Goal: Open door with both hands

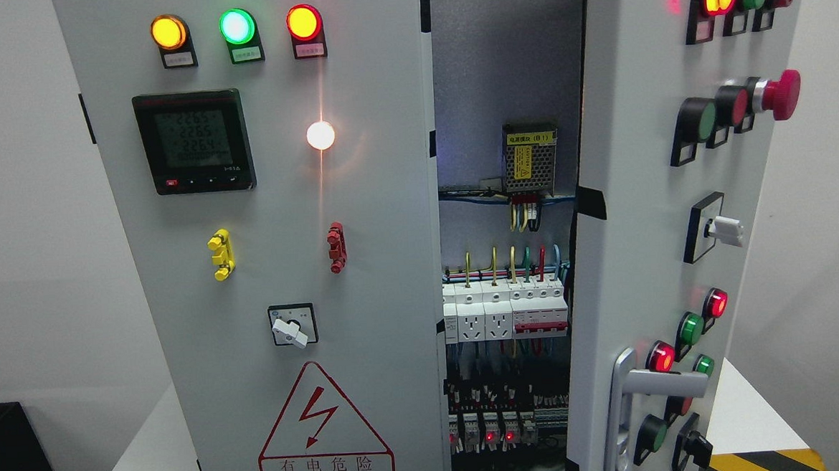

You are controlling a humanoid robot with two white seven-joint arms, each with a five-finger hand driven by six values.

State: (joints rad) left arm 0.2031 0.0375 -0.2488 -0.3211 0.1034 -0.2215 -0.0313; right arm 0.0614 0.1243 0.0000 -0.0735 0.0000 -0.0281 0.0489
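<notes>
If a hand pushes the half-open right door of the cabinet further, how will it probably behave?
The right door will probably swing stiffly as one rigid panel, since it looks like painted sheet metal. It may feel fairly heavy, because it carries many buttons and lamps. The lever handle probably gives a firm, non-slip hold.

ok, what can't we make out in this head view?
- Both robot hands: outside the frame.
- Right door: swung open and seen at an angle; bottom cut by the lower edge, so the area below the handle is lost.
- Cabinet interior: only a strip shows between the doors.
- Lamp labels: too small to read.
- Meter digits: blurred.
</notes>
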